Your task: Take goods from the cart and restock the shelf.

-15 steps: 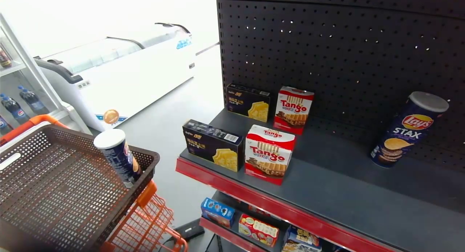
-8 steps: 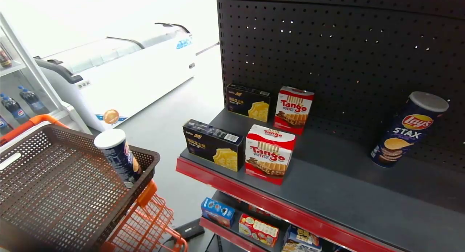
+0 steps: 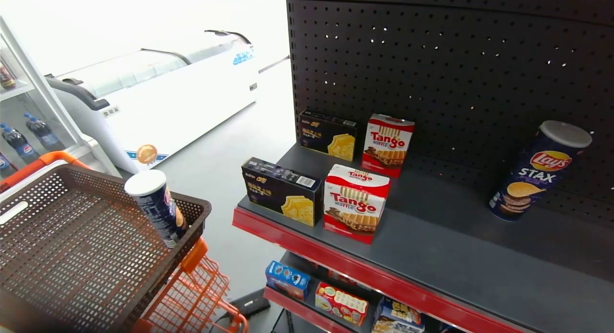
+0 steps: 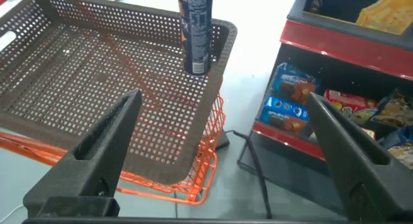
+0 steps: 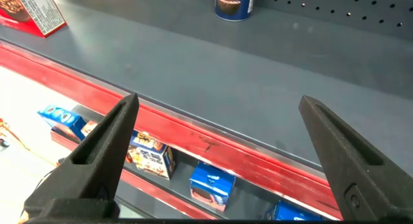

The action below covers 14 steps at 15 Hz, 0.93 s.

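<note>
The can (image 3: 156, 206) is standing upright in the basket (image 3: 72, 237) of the cart (image 3: 192, 294), at the corner nearest the shelf (image 3: 431, 256). Whether it is touching the basket wall cannot quite be made out. Nothing is being gripped.

The left gripper (image 4: 222, 101) is being held near the basket. Its fingers are spread wide, and the can is well ahead of them. The right gripper (image 5: 219, 102) is being held over the shelf's red front edge, with its fingers likewise spread and holding nothing.

On the shelf a second can (image 3: 537, 172) is standing at the back by the pegboard. It is well apart from four boxes (image 3: 355, 203) that are set in two rows at the left end.

The step in hand is judged to be the pickup from the cart, not yet begun. The next move is calling for the left gripper to be brought forward around the can's middle. It would need to be closed squarely so that the tall can is not tipped. The can would then be carried to the open stretch beside the second can.
</note>
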Motion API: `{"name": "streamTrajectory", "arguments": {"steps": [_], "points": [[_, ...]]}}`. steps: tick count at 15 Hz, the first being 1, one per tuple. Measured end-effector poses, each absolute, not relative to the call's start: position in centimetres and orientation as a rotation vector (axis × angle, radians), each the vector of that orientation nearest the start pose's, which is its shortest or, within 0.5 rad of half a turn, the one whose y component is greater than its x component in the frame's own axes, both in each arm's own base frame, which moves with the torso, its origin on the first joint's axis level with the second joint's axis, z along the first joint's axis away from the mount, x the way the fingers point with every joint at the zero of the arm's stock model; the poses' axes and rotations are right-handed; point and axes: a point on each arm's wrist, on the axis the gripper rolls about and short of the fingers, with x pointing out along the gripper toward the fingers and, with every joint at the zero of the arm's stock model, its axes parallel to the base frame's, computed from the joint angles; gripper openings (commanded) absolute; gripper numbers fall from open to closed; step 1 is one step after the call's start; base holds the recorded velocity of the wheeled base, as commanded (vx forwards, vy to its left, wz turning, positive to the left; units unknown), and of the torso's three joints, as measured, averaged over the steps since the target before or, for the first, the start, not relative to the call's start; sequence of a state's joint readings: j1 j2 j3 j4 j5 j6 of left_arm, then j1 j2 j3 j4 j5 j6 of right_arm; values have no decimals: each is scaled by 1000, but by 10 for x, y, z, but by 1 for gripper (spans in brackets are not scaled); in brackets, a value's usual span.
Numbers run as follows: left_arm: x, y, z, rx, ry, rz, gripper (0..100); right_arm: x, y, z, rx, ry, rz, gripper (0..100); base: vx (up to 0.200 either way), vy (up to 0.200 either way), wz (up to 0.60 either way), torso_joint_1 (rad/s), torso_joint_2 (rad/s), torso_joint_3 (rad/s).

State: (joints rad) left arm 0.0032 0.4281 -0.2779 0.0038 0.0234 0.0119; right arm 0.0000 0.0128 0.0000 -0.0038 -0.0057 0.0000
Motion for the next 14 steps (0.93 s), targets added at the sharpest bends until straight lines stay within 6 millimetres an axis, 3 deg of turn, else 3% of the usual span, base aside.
{"name": "streamTrajectory", "arguments": {"steps": [3, 5, 9, 14], "points": [[69, 4, 181, 8, 242, 48, 100, -22, 0, 76, 0, 9, -6, 100, 0, 0, 0, 0, 0, 0], [110, 10, 184, 8, 273, 64, 100, -22, 0, 76, 0, 9, -6, 100, 0, 0, 0, 0, 0, 0], [180, 24, 170, 19, 286, 96, 100, -22, 0, 76, 0, 9, -6, 100, 0, 0, 0, 0, 0, 0], [234, 32, 144, 50, 201, 126, 100, -22, 0, 76, 0, 9, -6, 100, 0, 0, 0, 0, 0, 0]]}}
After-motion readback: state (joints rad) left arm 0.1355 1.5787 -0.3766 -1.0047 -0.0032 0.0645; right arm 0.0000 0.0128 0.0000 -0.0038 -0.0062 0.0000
